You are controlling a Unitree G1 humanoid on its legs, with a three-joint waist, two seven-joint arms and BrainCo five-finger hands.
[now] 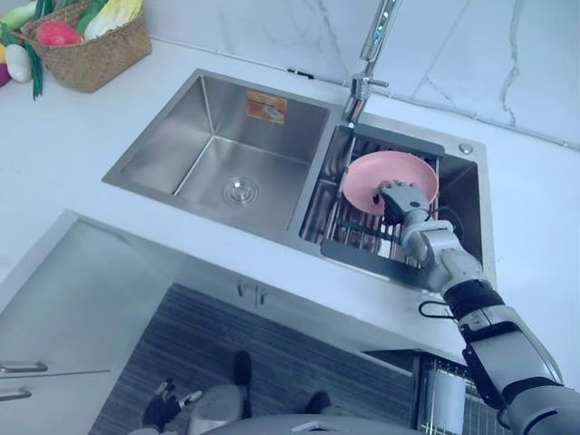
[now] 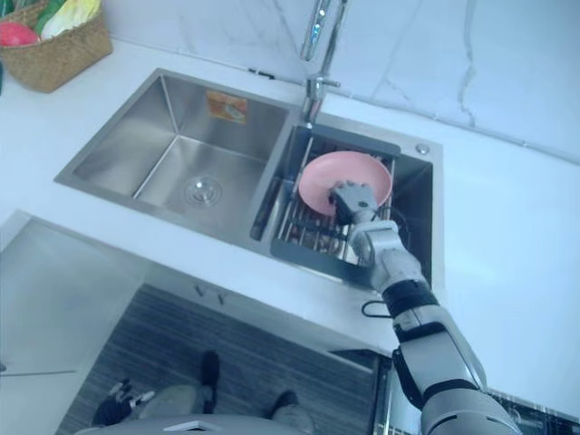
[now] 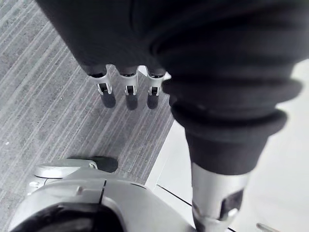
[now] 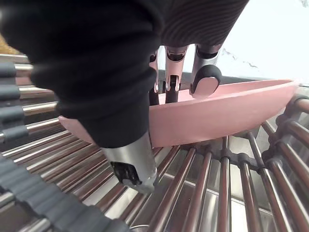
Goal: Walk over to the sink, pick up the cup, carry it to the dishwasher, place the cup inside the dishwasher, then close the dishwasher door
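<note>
Pink bowl (image 1: 390, 177) is what is found where the task speaks of a cup: one shallow pink dish, propped at a tilt on the rack (image 1: 362, 237) in the right-hand basin of the sink (image 1: 217, 109), right of centre in the left eye view, just below the tap (image 1: 376, 36). It is grasped at its near rim by the right hand (image 1: 399, 199): in the right wrist view the fingers (image 4: 205, 79) are curled over the rim into the bowl and the thumb is set against the outer wall, though how firm the pinch is cannot be told. The left hand (image 3: 126, 92) is seen released, with straight fingers hanging toward the floor at the lower left. The pick-up step is judged to be in hand, with the bowl not yet lifted off the rack. For the next move, a firm pinch and a lift clear of the rack bars and the basin wall are called for, followed by a carry to the dishwasher (image 1: 439, 399), taken to be the wire shelf glimpsed under the counter at the lower right. Counted: one bowl, one rack, one tap, two basins in one sink, and one woven basket (image 1: 100, 54) of vegetables at the upper left.
</note>
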